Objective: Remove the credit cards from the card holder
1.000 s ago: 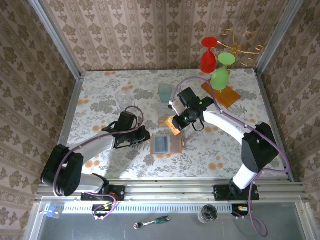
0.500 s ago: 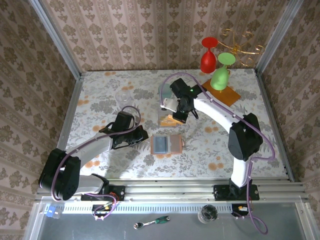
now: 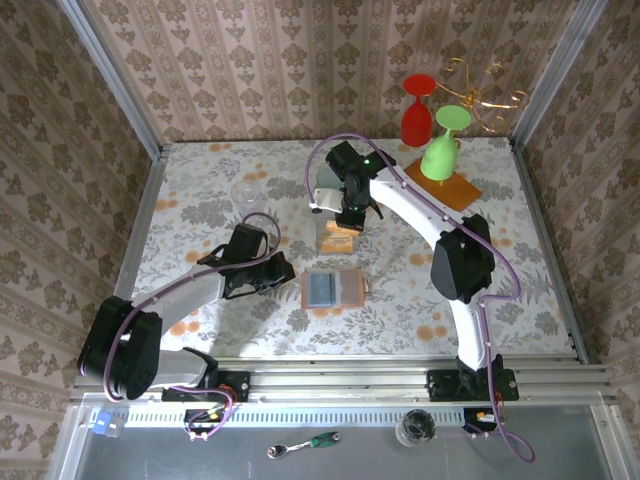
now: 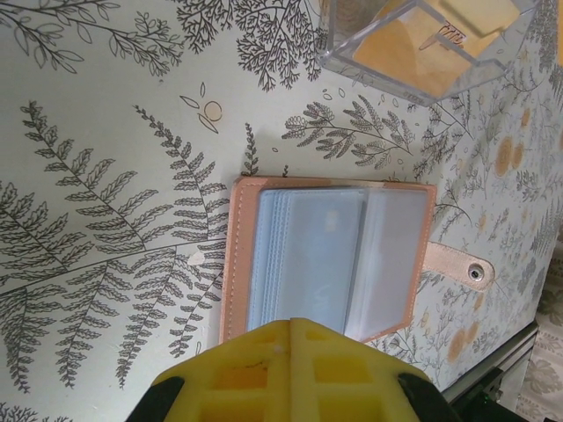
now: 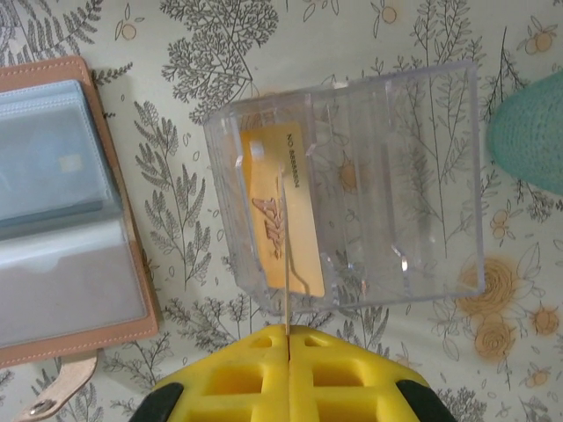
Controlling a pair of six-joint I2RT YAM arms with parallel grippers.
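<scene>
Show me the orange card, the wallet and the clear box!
orange card (image 5: 268, 220), right wrist view, printed face.
wallet (image 4: 239, 264), left wrist view, leather edge.
clear box (image 5: 413, 176), right wrist view, side wall.

Robot test booth, folks: wallpapered panels (image 3: 300, 70) (mock-home look) around the floral table (image 3: 200, 190), aluminium rail (image 3: 340, 375) fronting it.

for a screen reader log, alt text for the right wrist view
A shut yellow pincer holds a thin card edge-on over a clear slotted box with an orange-gold card face showing inside. The open card holder lies at left, a blue card in its sleeve.
</scene>
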